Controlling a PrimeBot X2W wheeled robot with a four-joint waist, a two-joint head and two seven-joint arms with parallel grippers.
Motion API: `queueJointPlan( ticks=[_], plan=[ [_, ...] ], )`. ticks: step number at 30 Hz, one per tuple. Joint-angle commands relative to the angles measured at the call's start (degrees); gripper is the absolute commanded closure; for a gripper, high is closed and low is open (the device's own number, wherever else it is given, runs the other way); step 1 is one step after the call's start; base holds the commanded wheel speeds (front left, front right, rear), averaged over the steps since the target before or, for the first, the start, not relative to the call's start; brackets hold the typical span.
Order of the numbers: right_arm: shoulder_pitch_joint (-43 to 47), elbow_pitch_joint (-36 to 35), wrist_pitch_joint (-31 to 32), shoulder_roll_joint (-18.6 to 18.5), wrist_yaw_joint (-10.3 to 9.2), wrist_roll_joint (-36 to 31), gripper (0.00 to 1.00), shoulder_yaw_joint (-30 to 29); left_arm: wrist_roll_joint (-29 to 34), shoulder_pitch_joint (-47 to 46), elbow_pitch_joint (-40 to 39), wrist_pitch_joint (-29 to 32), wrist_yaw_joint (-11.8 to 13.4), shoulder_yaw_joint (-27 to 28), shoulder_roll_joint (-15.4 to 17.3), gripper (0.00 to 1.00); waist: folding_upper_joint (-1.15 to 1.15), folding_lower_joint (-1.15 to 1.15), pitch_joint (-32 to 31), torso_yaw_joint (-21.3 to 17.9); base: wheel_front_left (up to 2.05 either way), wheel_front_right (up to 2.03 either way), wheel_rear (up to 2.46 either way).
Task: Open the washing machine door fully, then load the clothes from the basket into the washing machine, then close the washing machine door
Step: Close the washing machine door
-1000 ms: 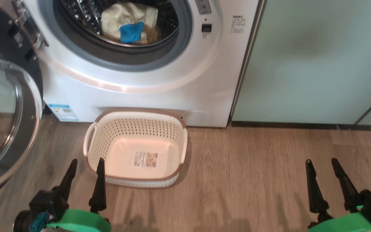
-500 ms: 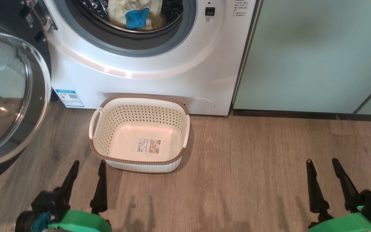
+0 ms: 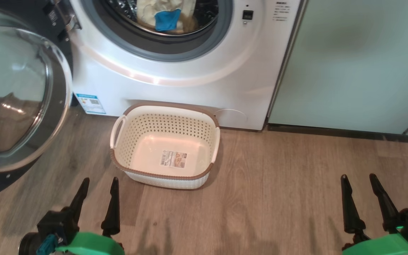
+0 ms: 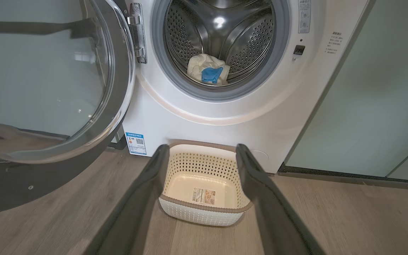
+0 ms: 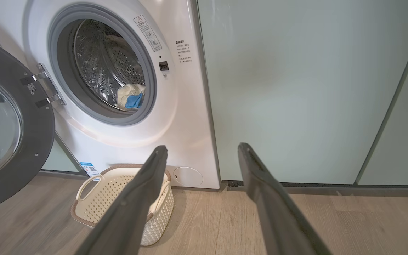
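Note:
The white washing machine [image 3: 197, 78] stands open, its round black glass door [image 3: 16, 95] swung out to the left. Pale yellow clothes with a blue patch [image 3: 166, 14] lie inside the steel drum [image 4: 221, 32]. The cream basket [image 3: 119, 124] sits on the floor against the washer's front, with only a label sticker on its base. My left gripper [image 3: 99, 181] hovers open just short of the basket's near left corner. My right gripper [image 3: 359, 177] is open far to the right, over bare floor. In the wrist views the door [image 4: 48, 81], clothes [image 5: 130, 97] and basket [image 5: 115, 191] show again.
Pale green cabinet panels [image 3: 360, 60] stand to the right of the washer, with a dark strip along their base. Wood-look floor [image 3: 278, 198] stretches in front. A blue energy sticker [image 3: 90, 103] marks the washer's lower left corner.
The head view has shifted: washer, door and basket now sit further right and the drum higher in the picture. Both grippers stay open in the same places.

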Motion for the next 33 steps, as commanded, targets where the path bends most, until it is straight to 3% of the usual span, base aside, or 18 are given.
queueJointPlan(
  ticks=[1,9,23,33],
  plan=[
    [-1.32,-1.93,-0.16,-0.29,-0.16,-0.61,0.00,0.90,0.50,-3.24,-1.66,-0.53,-0.13,2.32,0.74,0.00,0.00,0.00,0.04,0.80,0.00,0.00,0.00],
    [-1.16,-1.95,0.17,-0.69,-0.16,-0.49,0.00,0.70,0.65,-3.29,-1.74,-0.56,0.17,2.30,0.08,0.00,0.00,0.00,-0.45,6.22,0.00,0.00,0.00],
    [-0.49,-2.92,1.40,-1.71,-0.16,-0.68,0.00,1.53,0.53,-1.76,-1.57,-0.60,0.39,3.11,-1.36,0.00,0.00,0.00,-1.68,20.12,0.00,0.00,0.00],
    [-0.21,-2.74,1.72,-1.71,-0.16,-0.44,0.00,2.84,0.68,-0.66,-1.44,-0.61,0.12,3.54,-1.69,0.00,0.00,0.00,-3.11,25.22,0.00,0.00,0.00]
  ],
)
